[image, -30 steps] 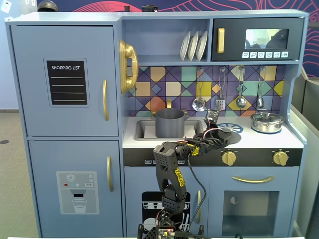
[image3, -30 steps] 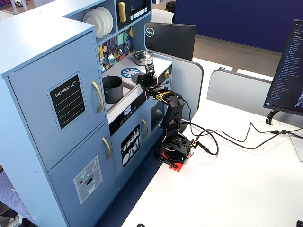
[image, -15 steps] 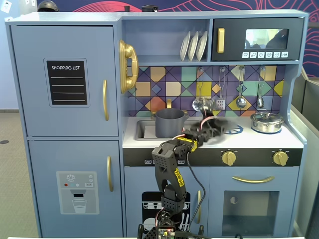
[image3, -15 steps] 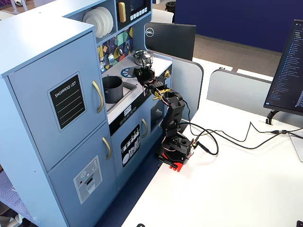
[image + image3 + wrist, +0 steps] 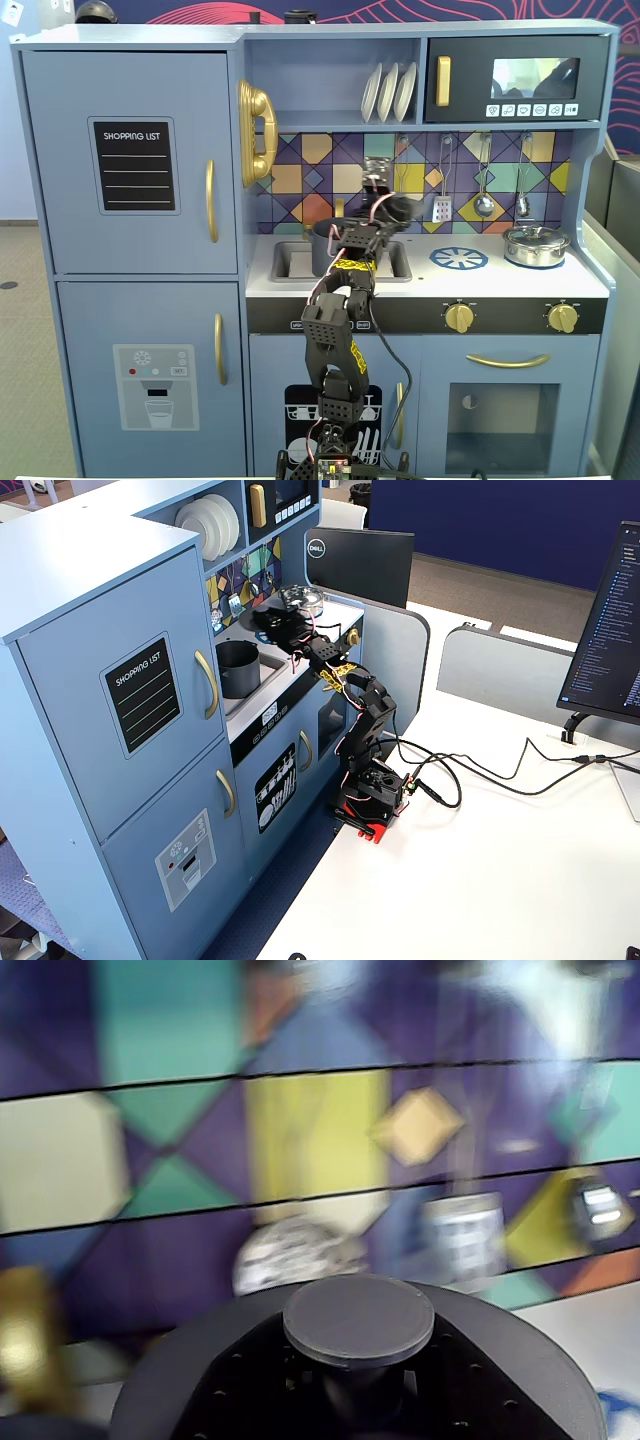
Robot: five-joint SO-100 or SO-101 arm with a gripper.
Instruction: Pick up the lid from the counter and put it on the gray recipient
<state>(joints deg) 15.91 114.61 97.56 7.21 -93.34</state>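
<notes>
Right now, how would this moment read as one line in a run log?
phase: carrying | gripper: shut on lid, lifted | gray pot: in sink, uncovered | silver pot: lidded, untouched

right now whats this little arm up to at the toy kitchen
The arm's gripper is holding the dark-gray lid by its knob, raised above the counter near the tiled backsplash. The gray pot sits open in the sink, so the lid is not on it yet. The shiny silver pot stands lidded and untouched on the right of the counter in a fixed view.
</notes>
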